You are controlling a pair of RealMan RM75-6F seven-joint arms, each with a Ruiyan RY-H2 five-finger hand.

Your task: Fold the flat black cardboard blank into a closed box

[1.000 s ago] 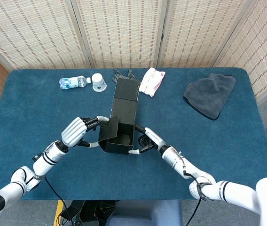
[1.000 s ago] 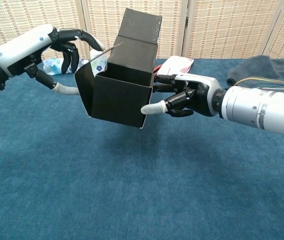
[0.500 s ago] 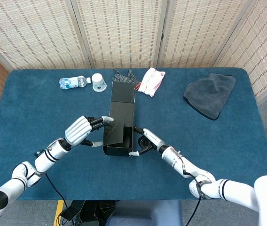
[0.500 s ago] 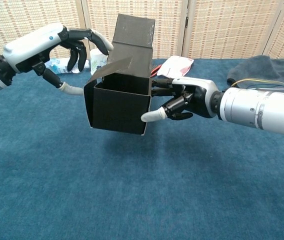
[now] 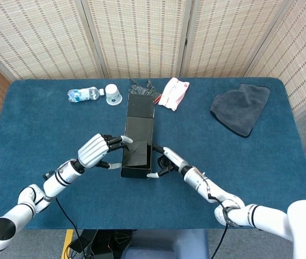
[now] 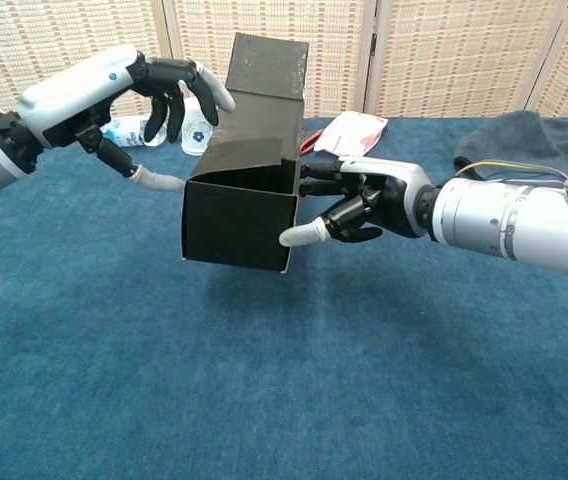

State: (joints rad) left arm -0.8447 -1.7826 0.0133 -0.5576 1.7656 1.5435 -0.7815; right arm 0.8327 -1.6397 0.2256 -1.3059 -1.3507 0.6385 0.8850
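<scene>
Left hand [image 6: 114, 95], fingers spread, hovers beside the side flap [image 6: 249, 160] it's pushed down across the black box [image 6: 236, 222]; that flap stood up half a second ago. Right hand [image 6: 369, 198] grips the box's other wall, thumb along the front edge.

Nothing here can actually be read. The water bottle [image 5: 83, 94] lying at the far side of the table has a blue label, but its print is too small to make out. The white paper cup [image 5: 113, 94] beside it carries a small blue pattern, no legible words. The white packet [image 5: 173, 93] with red markings shows print that stays blurred in both views.
</scene>
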